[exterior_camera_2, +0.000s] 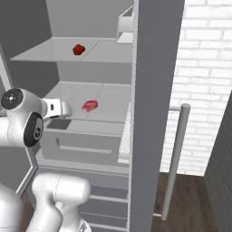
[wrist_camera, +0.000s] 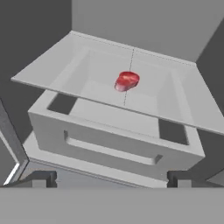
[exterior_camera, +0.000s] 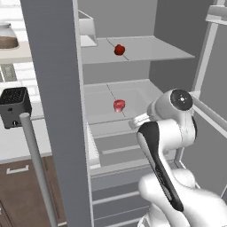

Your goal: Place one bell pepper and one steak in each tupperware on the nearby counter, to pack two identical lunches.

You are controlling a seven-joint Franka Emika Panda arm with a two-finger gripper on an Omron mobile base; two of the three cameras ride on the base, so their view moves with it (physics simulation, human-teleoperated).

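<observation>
The steak (wrist_camera: 127, 81) is lying flat on the lower fridge shelf (wrist_camera: 52, 70), near its middle and closer to the front edge, its long axis running slantwise to the front edge. The gripper (wrist_camera: 111, 178) is hovering before the drawer (wrist_camera: 109, 140), fingers spread wide, holding nothing. The pepper (exterior_camera: 119, 49) is sitting on the upper shelf (exterior_camera: 159, 51).

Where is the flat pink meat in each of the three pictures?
Left base view: the steak lies mid-picture on the lower fridge shelf, left of the arm.
Right base view: steak left of centre, same shelf.
Hand view: steak above centre.
Shared landmark: the drawer under that shelf.
</observation>
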